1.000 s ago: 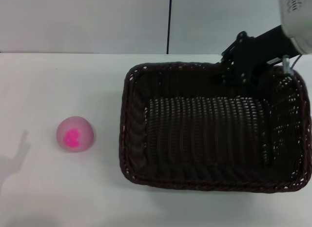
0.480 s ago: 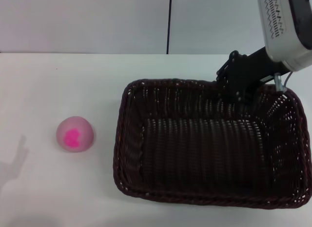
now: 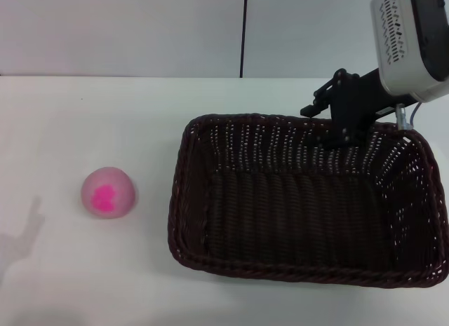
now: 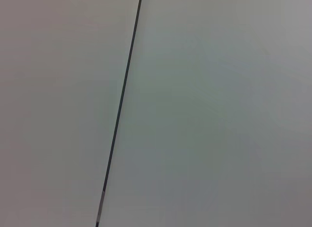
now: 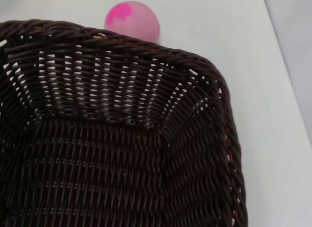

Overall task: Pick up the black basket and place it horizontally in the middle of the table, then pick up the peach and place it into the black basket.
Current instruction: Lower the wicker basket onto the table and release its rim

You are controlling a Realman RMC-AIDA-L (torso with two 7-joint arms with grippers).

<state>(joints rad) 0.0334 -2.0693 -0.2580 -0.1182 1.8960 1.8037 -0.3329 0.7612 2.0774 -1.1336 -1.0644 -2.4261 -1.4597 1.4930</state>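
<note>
Right gripper (image 3: 335,124) lets go of far rim of black basket (image 3: 302,200), which sits right of ctr on table (image 3: 84,270) w/ peach (image 3: 108,192) well left: placing step, next grab peach.

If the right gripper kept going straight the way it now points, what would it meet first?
Most likely the black basket. The right gripper sits at the basket's far rim and points down and toward the robot's left, into the basket, so its woven floor or inner wall comes first. The peach lies well beyond. Depth is uncertain.
</note>
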